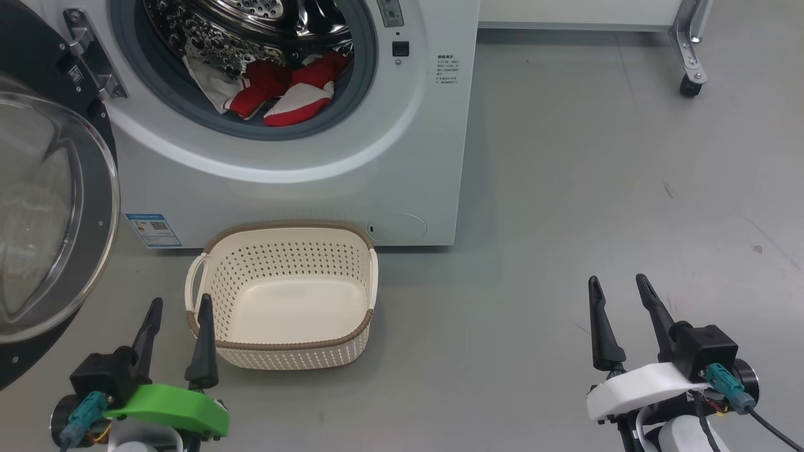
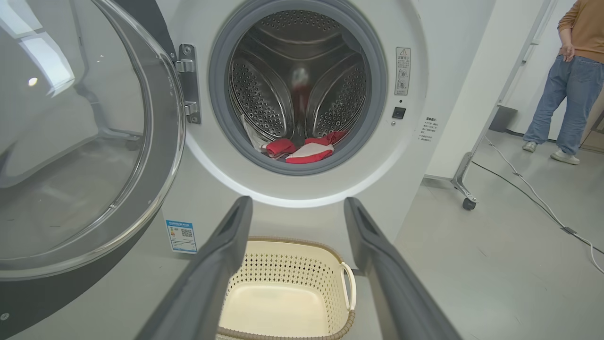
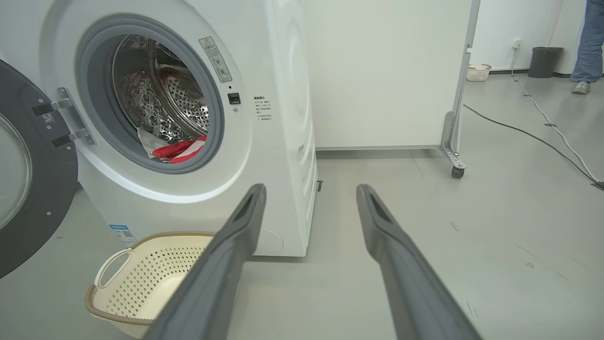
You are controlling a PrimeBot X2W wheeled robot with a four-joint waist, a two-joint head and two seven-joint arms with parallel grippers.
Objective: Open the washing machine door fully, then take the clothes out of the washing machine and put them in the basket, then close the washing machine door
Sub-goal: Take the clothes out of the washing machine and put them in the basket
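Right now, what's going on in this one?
Laundry unloading, with nothing taken out yet. The big white front-loading washing machine has its round black-rimmed glass door swung open to the left. Red and white clothes lie in the perforated steel drum. The small cream perforated basket on the floor in front holds nothing. The left gripper and right gripper are both open, holding nothing, short of the machine. A person in jeans stands off to the side.
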